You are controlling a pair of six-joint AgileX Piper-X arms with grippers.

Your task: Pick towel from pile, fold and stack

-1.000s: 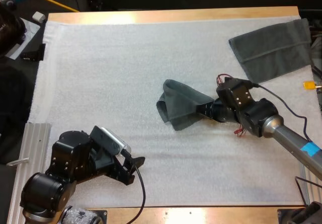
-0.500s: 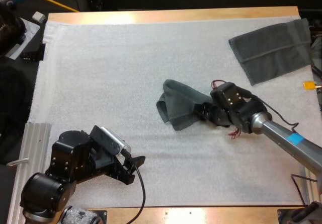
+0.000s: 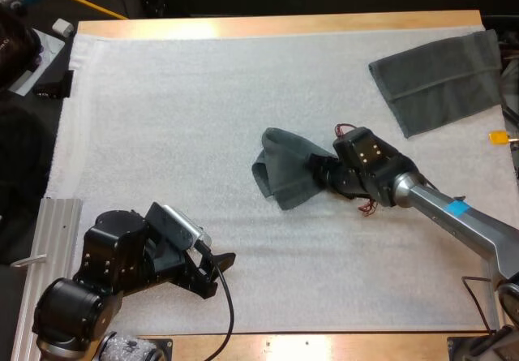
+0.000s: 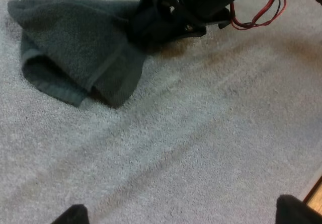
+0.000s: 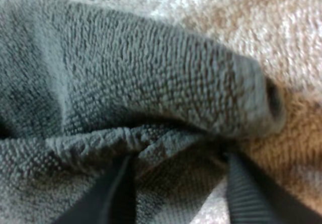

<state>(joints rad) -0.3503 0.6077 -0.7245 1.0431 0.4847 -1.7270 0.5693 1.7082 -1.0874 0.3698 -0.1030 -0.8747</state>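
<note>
A crumpled dark grey-green towel (image 3: 282, 170) lies at the middle of the mat. My right gripper (image 3: 321, 171) is at its right edge, open over a bunched fold of the towel (image 5: 151, 108), with terry cloth lying between the fingers (image 5: 119, 194). In the left wrist view the same towel (image 4: 75, 48) lies folded over itself, the right gripper (image 4: 168, 15) at its edge. My left gripper (image 3: 217, 266) rests low at the mat's near left, well away from the towel. It is open (image 4: 183, 215), its fingertips (image 4: 70, 216) wide apart over bare mat.
A second grey-green towel (image 3: 439, 79) lies spread flat at the mat's far right corner. A grey metal plate (image 3: 49, 239) sits by the left arm's base. The white mat (image 3: 178, 118) is bare to the left of the towel.
My right gripper has moved left over the towel's edge, pushing the right part of the towel in toward its middle. The left arm has stayed still.
</note>
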